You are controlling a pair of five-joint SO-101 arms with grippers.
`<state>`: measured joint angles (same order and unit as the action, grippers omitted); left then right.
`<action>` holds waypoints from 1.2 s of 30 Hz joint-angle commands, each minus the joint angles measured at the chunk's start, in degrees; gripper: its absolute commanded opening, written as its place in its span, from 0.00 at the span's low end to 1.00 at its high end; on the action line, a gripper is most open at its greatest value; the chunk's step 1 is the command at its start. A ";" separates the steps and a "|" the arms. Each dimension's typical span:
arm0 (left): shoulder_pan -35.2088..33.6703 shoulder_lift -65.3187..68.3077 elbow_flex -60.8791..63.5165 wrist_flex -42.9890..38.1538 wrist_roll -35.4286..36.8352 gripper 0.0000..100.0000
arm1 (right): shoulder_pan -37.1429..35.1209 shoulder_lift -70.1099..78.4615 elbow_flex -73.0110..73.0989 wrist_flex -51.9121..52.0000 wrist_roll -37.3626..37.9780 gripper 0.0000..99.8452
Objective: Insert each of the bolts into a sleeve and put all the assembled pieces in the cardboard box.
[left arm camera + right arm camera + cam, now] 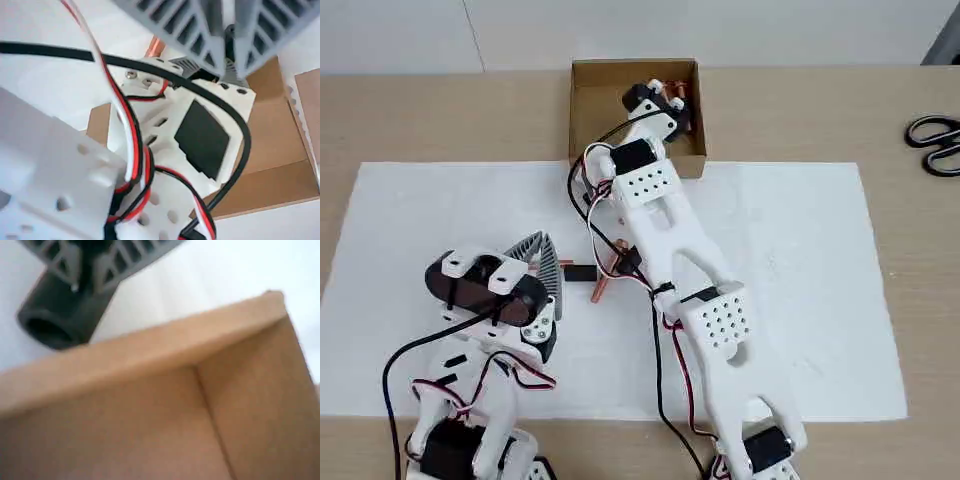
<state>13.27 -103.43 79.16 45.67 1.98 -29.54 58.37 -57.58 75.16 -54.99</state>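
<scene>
Over the smooth white paper sheet (410,250), left of its middle, the left gripper (558,270) has its ribbed grey fingers pinched nearly together beside a short black sleeve (582,272). A slim copper bolt (603,285) lies just beside that. The square brown cardboard box (582,110) sits at the sheet's far edge. Over its wall the right gripper (87,280) is clamped on a round dark sleeve (52,322), matte and hollow-ended. Black-handled scissors (935,140) lie at the tabletop's right edge.
</scene>
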 commanded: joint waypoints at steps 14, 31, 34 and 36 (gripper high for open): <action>-0.18 -0.62 -0.31 -0.09 -0.18 0.01 | -0.84 0.48 -8.09 7.60 5.98 0.29; -0.18 -0.62 -0.31 -0.09 -0.18 0.01 | -1.80 0.48 -12.57 5.41 5.98 0.29; -0.18 -0.62 -0.31 -0.09 -0.18 0.01 | -1.80 0.48 -12.57 5.23 5.98 0.29; -0.18 -0.62 -0.31 -0.09 -0.18 0.01 | -1.80 1.01 -12.57 4.70 5.89 0.29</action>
<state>13.27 -103.43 79.16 45.67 1.98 -31.21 59.69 -67.78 81.23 -49.45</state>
